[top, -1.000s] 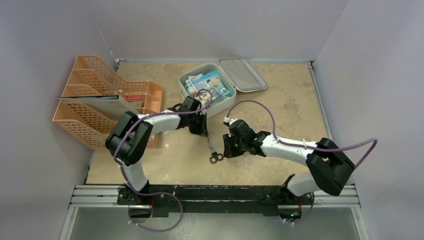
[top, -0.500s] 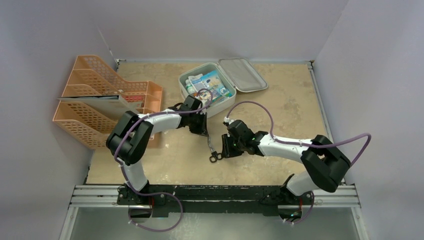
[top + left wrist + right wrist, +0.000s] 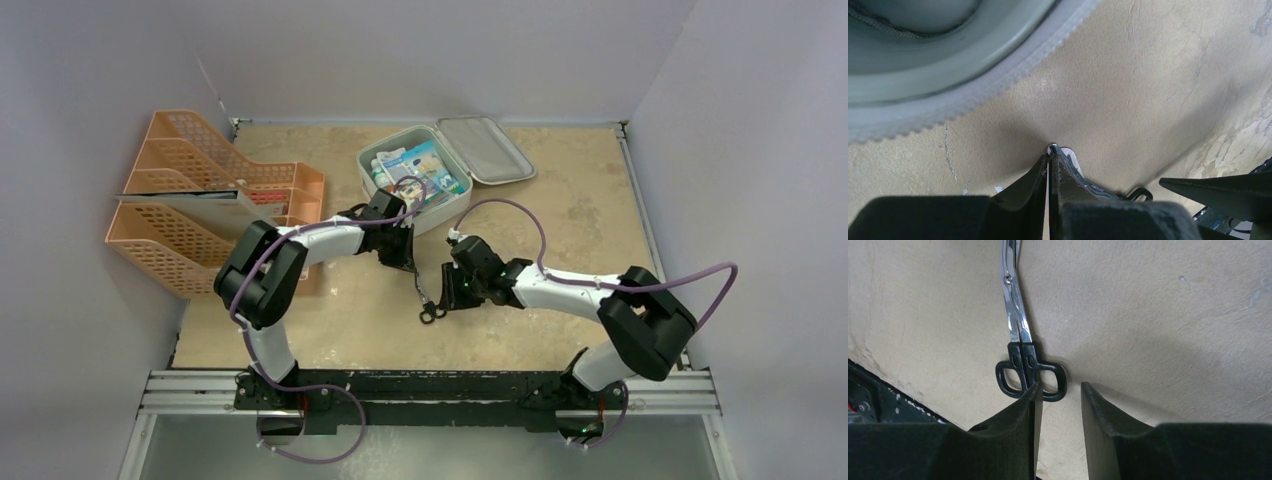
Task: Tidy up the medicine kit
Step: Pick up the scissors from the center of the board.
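Nearest the arm bases, well short of the kit (image 3: 448, 212), the right gripper (image 3: 1060, 386) has its fingers (image 3: 1098, 410) partly spread, hovering at the black handles (image 3: 1031, 376) of the scissors (image 3: 1017, 327) without closing on them. The scissors run from there along the table (image 3: 560, 220) towards the kit, handles at the near end and steel blades at the far end. Just in front of the kit's near wall, the left gripper (image 3: 1049, 152) is pressed tight on the blade tip, which shows as a bright point between its fingers. Beyond it the kit sits at the far middle of the table, with its lid (image 3: 487, 148) laid flat to its right and coloured packets (image 3: 420, 165) inside. Orange trays (image 3: 200, 200) stand well to the kit's left.
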